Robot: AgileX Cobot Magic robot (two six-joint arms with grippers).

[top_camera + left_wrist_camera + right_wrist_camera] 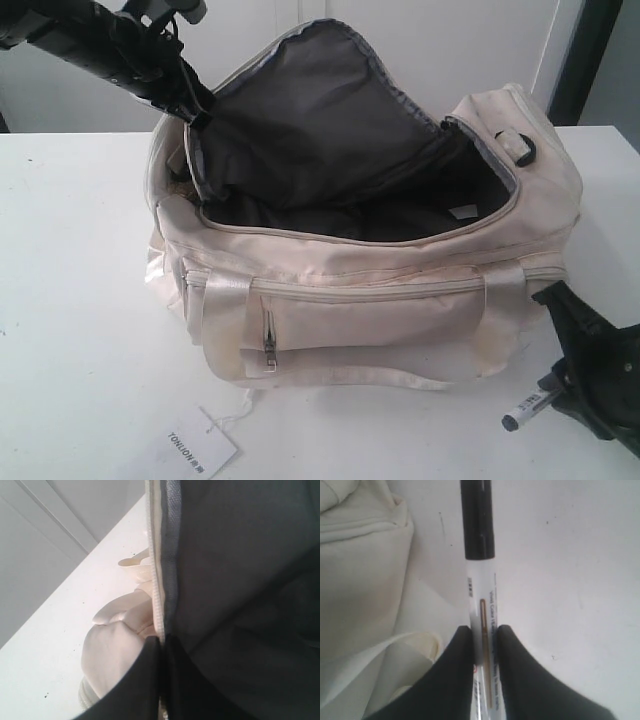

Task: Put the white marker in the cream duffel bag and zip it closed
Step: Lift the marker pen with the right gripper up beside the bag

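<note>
The cream duffel bag (400, 290) lies on the white table (70, 300) with its top zipper undone and its dark grey lining (320, 130) showing. My left gripper (195, 120) is shut on the edge of the raised top flap (159, 580) at the bag's left end, holding it up. The white marker (527, 408) with its black cap (476, 520) is at the bag's front right corner, low over the table. My right gripper (484, 630) is shut on its barrel (482, 595), and the capped end sticks out past the fingers.
A white paper tag (190, 447) printed TONLION lies on the table in front of the bag, tied on by a thin string. A cream strap (375, 670) trails beside the right gripper. A white wall stands behind the table.
</note>
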